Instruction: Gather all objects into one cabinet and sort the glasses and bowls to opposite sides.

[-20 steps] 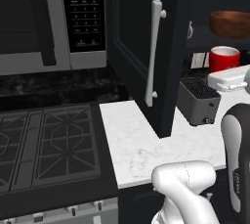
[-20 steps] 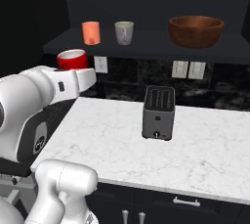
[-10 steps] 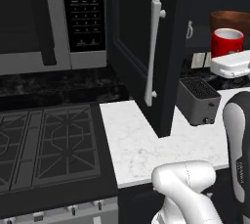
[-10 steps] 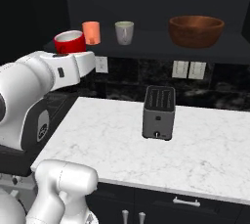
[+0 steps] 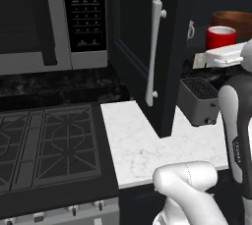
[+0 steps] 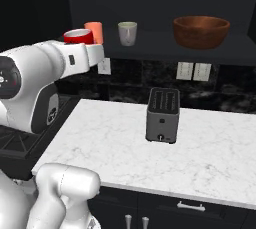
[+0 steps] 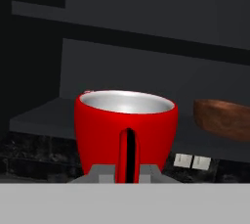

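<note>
On shelf (image 6: 150, 43): two cups (image 6: 93, 32), one bowl (image 6: 201, 31)

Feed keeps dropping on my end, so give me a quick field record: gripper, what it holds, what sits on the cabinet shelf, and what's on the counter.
gripper: gripper shut on the red cup, raised near shelf height
shelf, left part: orange cup, then grey-white mug
shelf, right part: brown bowl
cabinet door: cabinet door open
counter: toaster on the white counter
</note>
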